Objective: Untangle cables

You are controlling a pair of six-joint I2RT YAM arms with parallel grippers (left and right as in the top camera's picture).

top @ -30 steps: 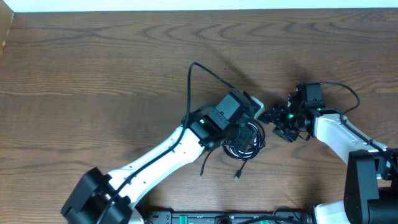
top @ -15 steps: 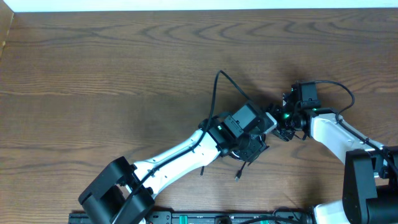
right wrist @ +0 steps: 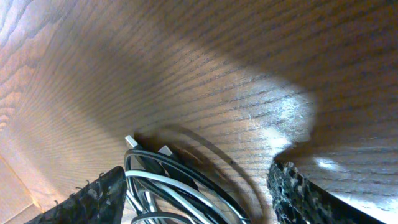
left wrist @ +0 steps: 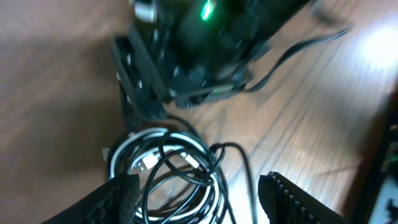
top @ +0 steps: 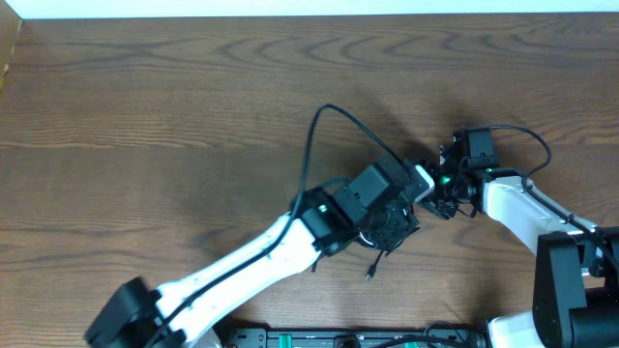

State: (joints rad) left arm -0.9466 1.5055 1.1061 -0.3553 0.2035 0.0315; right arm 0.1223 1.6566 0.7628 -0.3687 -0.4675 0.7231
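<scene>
Left gripper [left wrist: 199, 182] is seen with its jaws spread apart, nothing clamped, hung right over the coiled bundle of black cable [left wrist: 231, 152] and white cable [left wrist: 134, 144]. Right gripper [right wrist: 197, 173] is spread wide too, with the same coil framed between its fingers. The bundle is parked on the counter [top: 145, 116], right of the middle, near the front edge.

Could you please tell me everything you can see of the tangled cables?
The cables are thin black and white strands, plastic-looking, wound together in a loose tangled coil lying flat on the wooden table. The coil sits below the open fingers of the left hand; contact cannot be judged. Overhead, that hand hides most of it; one black tail with a small plug trails toward the table's near edge.
</scene>
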